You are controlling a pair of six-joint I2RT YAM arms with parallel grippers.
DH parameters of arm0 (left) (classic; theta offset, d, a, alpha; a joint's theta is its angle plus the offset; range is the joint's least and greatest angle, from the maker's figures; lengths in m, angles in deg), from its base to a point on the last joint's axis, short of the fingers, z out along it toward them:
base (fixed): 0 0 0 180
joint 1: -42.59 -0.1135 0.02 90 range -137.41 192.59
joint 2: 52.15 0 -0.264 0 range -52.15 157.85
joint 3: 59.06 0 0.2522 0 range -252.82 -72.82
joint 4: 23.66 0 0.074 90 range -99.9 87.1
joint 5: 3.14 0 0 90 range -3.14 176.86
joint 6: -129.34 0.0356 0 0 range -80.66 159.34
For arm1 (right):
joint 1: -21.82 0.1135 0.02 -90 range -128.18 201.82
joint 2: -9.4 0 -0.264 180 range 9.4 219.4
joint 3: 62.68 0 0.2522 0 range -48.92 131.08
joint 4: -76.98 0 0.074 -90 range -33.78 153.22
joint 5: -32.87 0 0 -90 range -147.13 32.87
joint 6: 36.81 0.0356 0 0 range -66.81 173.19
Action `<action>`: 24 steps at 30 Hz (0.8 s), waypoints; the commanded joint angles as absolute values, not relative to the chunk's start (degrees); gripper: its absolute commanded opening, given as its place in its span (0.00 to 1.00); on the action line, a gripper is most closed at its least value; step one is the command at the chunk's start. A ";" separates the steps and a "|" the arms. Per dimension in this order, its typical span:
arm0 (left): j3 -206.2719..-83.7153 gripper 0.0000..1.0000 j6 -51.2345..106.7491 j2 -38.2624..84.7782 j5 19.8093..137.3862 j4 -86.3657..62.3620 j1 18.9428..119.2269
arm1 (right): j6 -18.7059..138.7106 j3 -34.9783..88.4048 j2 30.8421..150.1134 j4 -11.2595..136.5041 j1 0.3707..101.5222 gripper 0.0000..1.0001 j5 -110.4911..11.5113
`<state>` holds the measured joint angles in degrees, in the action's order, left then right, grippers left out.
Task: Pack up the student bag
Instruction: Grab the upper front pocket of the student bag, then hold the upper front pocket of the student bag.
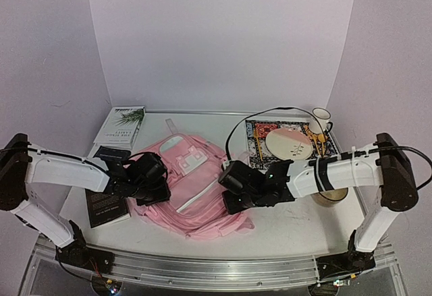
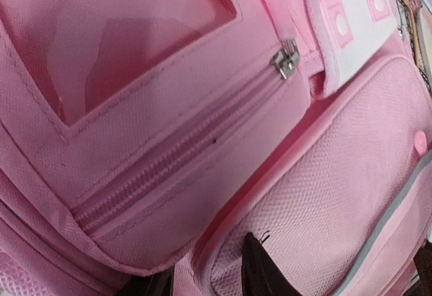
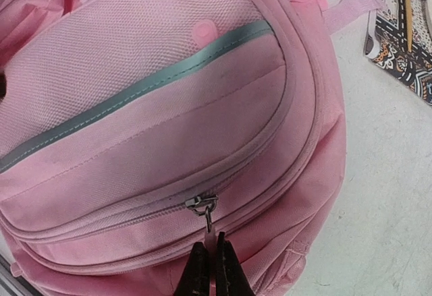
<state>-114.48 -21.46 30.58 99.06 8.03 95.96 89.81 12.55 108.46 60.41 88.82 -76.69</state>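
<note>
1. The student bag (image 1: 192,188) lay flat on the table (image 1: 290,232) between the two arms, front side up, with every zipper in view run shut.
2. The right gripper (image 3: 208,259) had its fingers pressed together on the tab hanging from the zipper pull (image 3: 202,205) of the large front compartment, at the bag's near edge.
3. The left gripper (image 2: 341,272) hovered low over the bag's opposite side. Its fingers (image 2: 260,272) stood apart with mesh pocket fabric between them (whether they were yet pinching that fabric could not be told).
4. Judged from this, the step in hand was opening the bag: one arm had the zipper and the other was placed to steady the fabric. Nothing had been packed yet.
5. The things likely meant to go in waited outside: a white book (image 1: 120,126) and a dark book (image 1: 106,207) to the left, and a patterned mat (image 1: 280,131) and a mug (image 1: 321,116) to the right.
6. The next move called for a pull along the curved zipper track, following its bend and not dragging straight. The soft bag would probably slide or bunch unless the left arm held it down.
</note>
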 commanded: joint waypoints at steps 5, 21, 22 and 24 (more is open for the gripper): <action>-125.03 0.32 -5.03 39.38 103.12 11.43 85.71 | 87.63 16.30 110.37 62.38 93.77 0.00 -67.03; -128.73 0.61 -8.57 30.48 100.09 12.60 84.34 | 87.62 29.10 119.80 64.07 94.68 0.00 -70.53; -127.52 0.71 -10.71 28.68 99.72 13.45 84.34 | 87.38 29.66 120.28 64.18 94.67 0.00 -70.37; -125.49 0.82 -14.64 24.24 99.11 14.74 84.41 | 87.10 31.05 121.22 64.31 94.59 0.00 -69.99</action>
